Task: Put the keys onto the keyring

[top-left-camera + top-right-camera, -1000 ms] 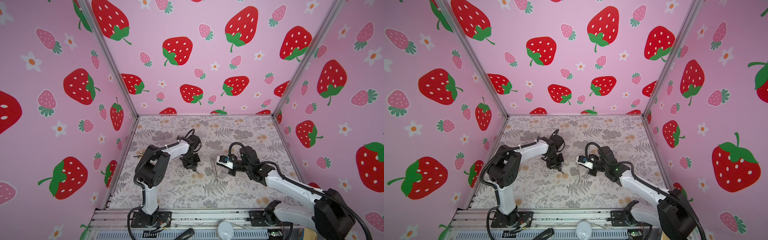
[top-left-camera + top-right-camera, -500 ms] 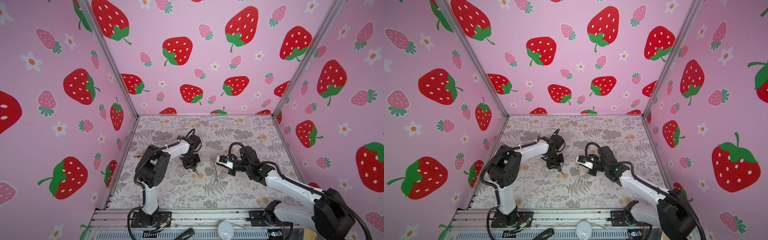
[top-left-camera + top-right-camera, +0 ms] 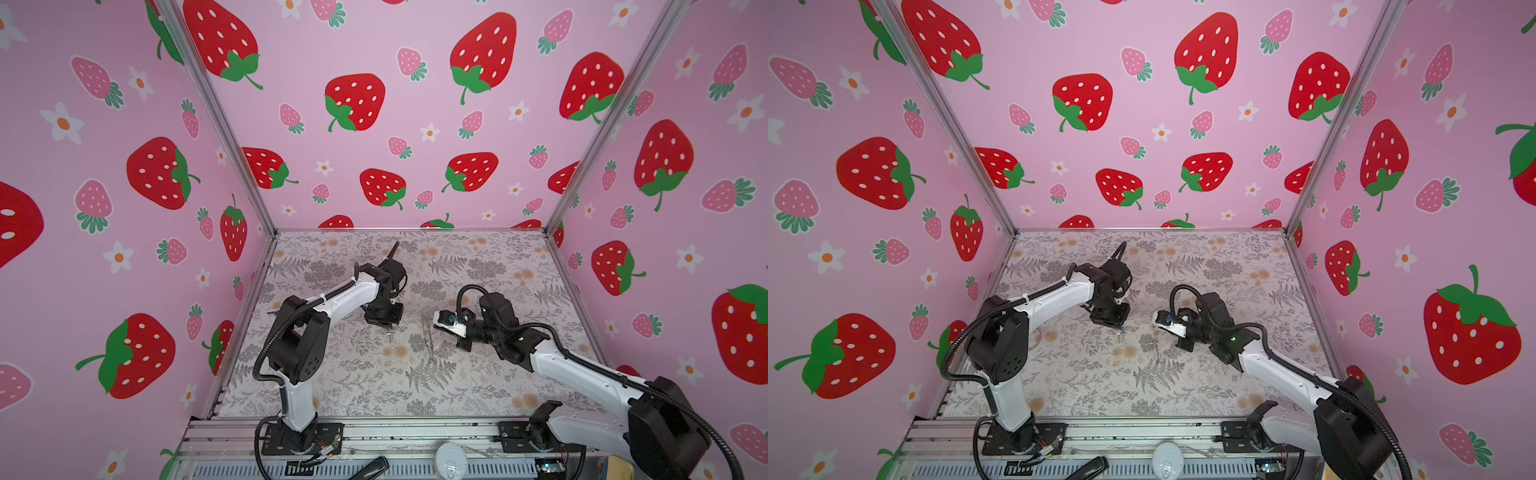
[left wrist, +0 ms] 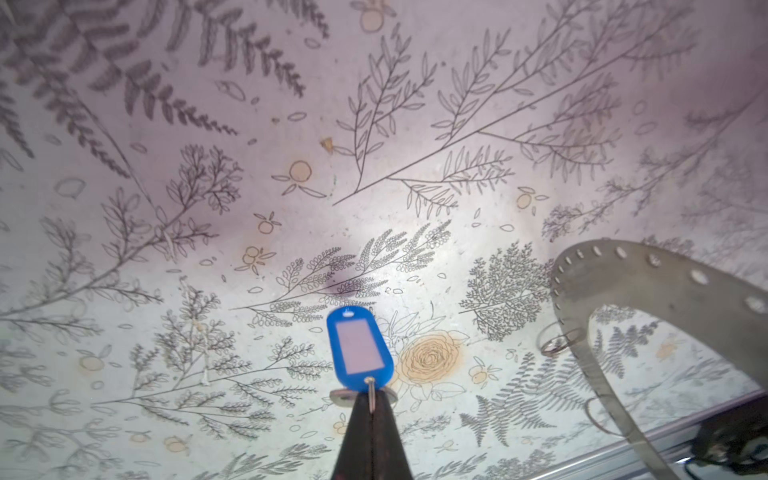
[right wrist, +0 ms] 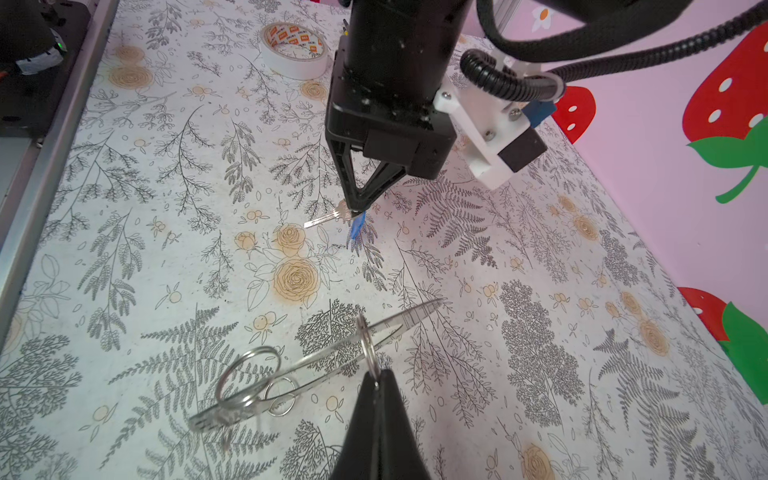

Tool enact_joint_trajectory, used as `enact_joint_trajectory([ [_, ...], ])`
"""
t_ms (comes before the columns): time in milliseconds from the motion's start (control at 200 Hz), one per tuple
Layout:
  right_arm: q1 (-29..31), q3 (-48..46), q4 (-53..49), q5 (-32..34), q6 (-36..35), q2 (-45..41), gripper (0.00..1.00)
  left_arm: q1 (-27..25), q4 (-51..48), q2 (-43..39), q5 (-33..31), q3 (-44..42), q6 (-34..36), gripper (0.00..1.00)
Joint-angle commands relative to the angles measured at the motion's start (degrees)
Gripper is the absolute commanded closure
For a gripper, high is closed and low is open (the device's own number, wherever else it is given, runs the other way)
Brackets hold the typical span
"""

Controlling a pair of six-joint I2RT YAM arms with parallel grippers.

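Observation:
The key (image 4: 359,351) has a bright blue oblong tag; its metal blade (image 5: 328,218) sticks out sideways. My left gripper (image 4: 372,401) is shut on the wire loop at the tag, holding it just above the floral table (image 3: 374,374). The keyring (image 4: 648,282), a large flat grey band with small holes, stands on edge to the key's right; it is a thin sliver (image 3: 428,336) in both top views. My right gripper (image 5: 370,376) is shut on a small wire ring (image 5: 365,345) threaded round the keyring's band (image 5: 324,361). A hand's width of table separates key and keyring.
Two more small split rings (image 5: 249,374) hang on the keyring's low end. A roll of white tape (image 5: 295,48) lies behind the left arm. The metal front rail (image 3: 395,432) carries both arm bases, and pink strawberry walls (image 3: 665,249) close in three sides.

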Motion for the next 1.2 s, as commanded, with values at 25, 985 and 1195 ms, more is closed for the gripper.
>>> enact_joint_trajectory([
  [25,0.25,0.65,-1.93,0.07,-0.28,-2.13,1.0,-1.41,-5.09,2.79,-4.4,2.24,13.04,1.0],
  [985,0.28,0.06,-2.9,0.28,0.01,-4.36,1.0,-8.41,1.64,13.32,-10.69,10.45,23.34,0.99],
  [1195,0.27,-0.14,-2.9,0.55,-0.34,-4.23,1.0,-8.03,6.38,7.95,-12.08,5.59,22.85,0.82],
])
